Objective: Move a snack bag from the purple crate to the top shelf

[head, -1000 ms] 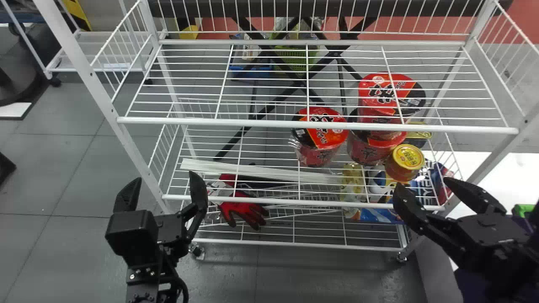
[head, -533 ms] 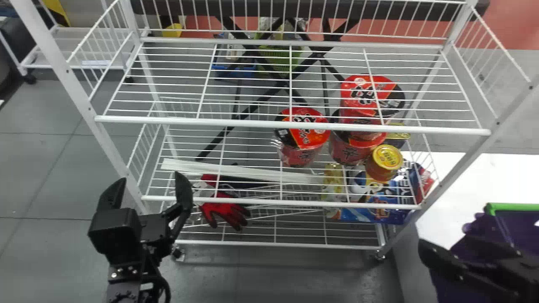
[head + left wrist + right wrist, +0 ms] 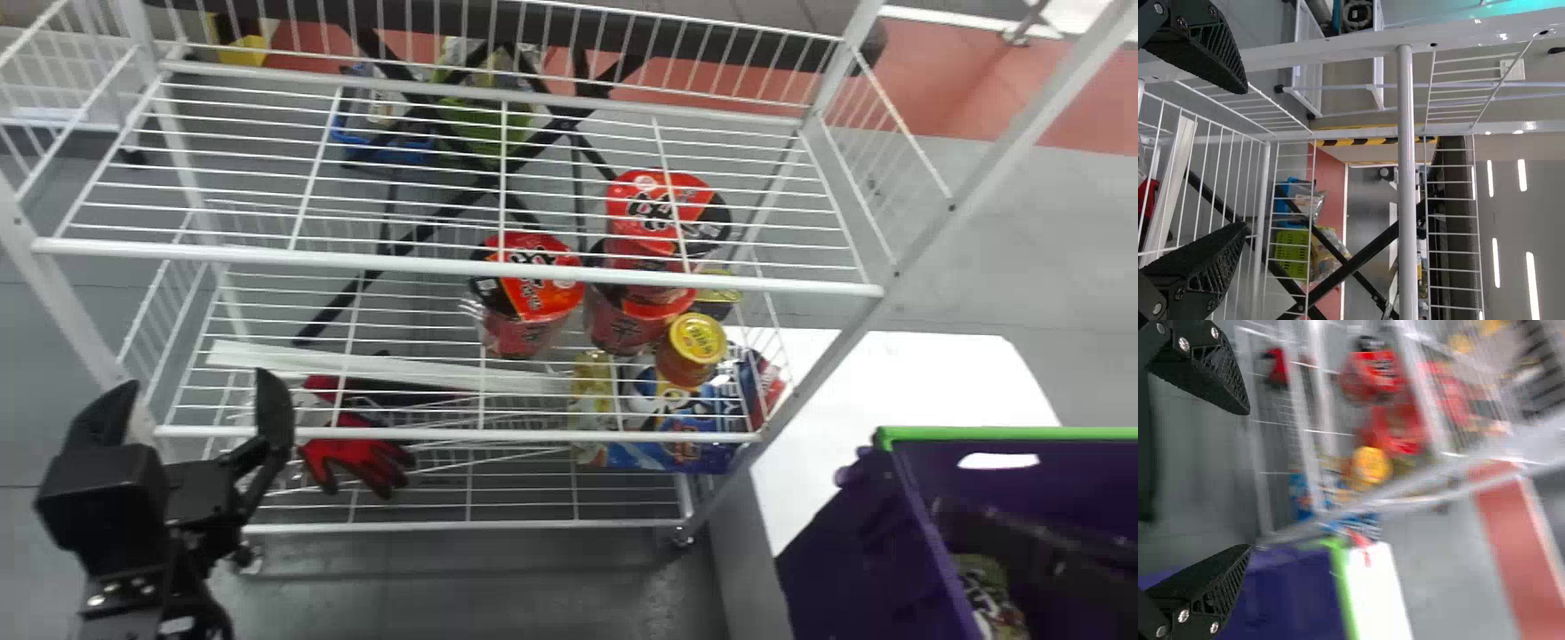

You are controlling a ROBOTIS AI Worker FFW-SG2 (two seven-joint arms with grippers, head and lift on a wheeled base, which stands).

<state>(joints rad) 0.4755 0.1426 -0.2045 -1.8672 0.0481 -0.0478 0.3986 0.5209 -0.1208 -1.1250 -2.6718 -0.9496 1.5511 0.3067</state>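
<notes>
The left gripper (image 3: 199,378) and right gripper (image 3: 1036,544) are spread wide, nothing gripped, the right blurred against the purple crate (image 3: 840,564), in which a snack bag (image 3: 989,591) is cut off by the head view's bottom edge.

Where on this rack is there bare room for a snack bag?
The top shelf is bare from end to end, bounded by the back guard, front rail and side guards. The shelf below is crowded in its right half: red cups and a yellow-lidded jar sit close together.
</notes>
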